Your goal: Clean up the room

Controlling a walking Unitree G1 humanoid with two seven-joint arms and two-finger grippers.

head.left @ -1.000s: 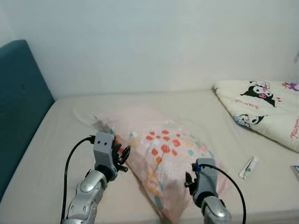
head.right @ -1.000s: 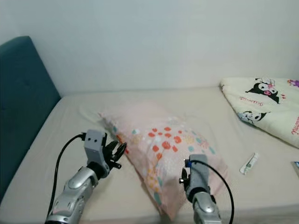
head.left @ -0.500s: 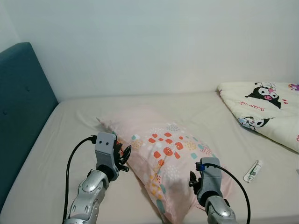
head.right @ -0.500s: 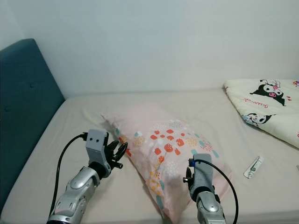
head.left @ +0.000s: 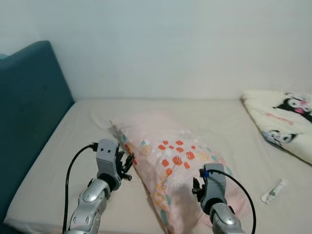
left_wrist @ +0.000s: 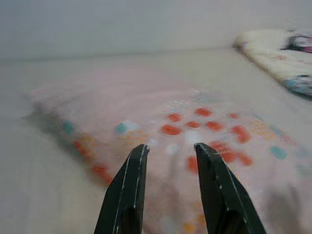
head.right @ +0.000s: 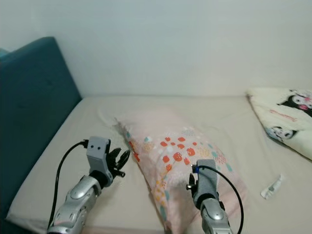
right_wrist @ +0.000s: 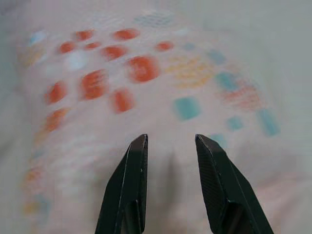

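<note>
The pink pillow (head.left: 173,168) with orange and teal patches lies slantwise across the middle of the bed (head.left: 73,146), its far corner toward 11 o'clock and its near end running down past the frame's lower edge, so that corner is cut off. The right end effector (right_wrist: 170,146) hovers over the pillow's near half; in the head views a black finger shows to the left of its own grey wrist housing (head.left: 213,183), and the right wrist view shows the two black fingers parted by a moderate gap with nothing between them, pillow fabric just beyond the tips. The left end effector (head.left: 127,163) sits at the pillow's left edge, at about 9 o'clock from the pillow's middle; its fingers (left_wrist: 131,185) are likewise spread and empty, pointing along the pillow top. Both wrist views are blurred, but the tips are clear of the fabric.

At 3 o'clock a cartoon-printed quilt (head.left: 285,122) is cut off by the right frame edge. A small white tube (head.left: 273,191) lies at 4 o'clock, its markings too small to read. A teal headboard (head.left: 29,122) bounds the bed at 9 o'clock; a pale wall (head.left: 170,44) closes the far side at 12. Bare sheet lies open left of the pillow and between pillow and quilt.
</note>
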